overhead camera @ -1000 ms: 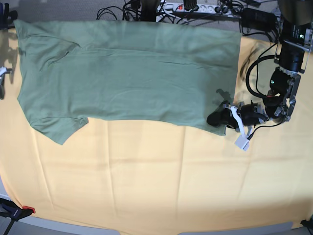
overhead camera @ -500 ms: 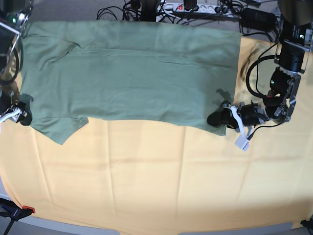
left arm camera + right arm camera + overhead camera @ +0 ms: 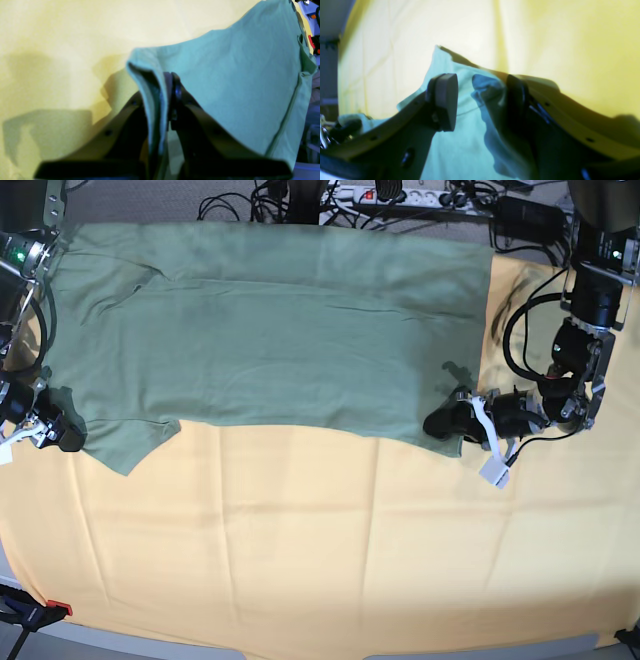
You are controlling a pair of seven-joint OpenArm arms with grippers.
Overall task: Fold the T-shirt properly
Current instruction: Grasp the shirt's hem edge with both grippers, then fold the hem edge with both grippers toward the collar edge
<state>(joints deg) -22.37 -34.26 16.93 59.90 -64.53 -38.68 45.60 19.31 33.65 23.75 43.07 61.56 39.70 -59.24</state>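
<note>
From my base view the T-shirt [image 3: 270, 330] lies spread flat across the far half of the desk [image 3: 320, 560], on the yellow-orange cloth [image 3: 300, 530] that covers it. The shirt's far edge runs up against the cables and power strip [image 3: 400, 195] at the top of that view, and I cannot make out the neckline or any tag. I see no readable writing anywhere.

My left gripper [image 3: 443, 423] sits at the shirt's near corner on the base view's right. Its wrist camera shows the jaws closed narrow on a raised fold of the green fabric [image 3: 155, 100], and the jaw tips are partly buried in the cloth.

My right gripper [image 3: 60, 432] is low at the opposite side, by the sleeve [image 3: 110, 445]. Its wrist view shows the jaws standing apart with shirt fabric [image 3: 467, 100] between them, one pad [image 3: 446, 100] clear of the cloth. The other finger is dark and blurred, so I cannot tell whether it touches.
</note>
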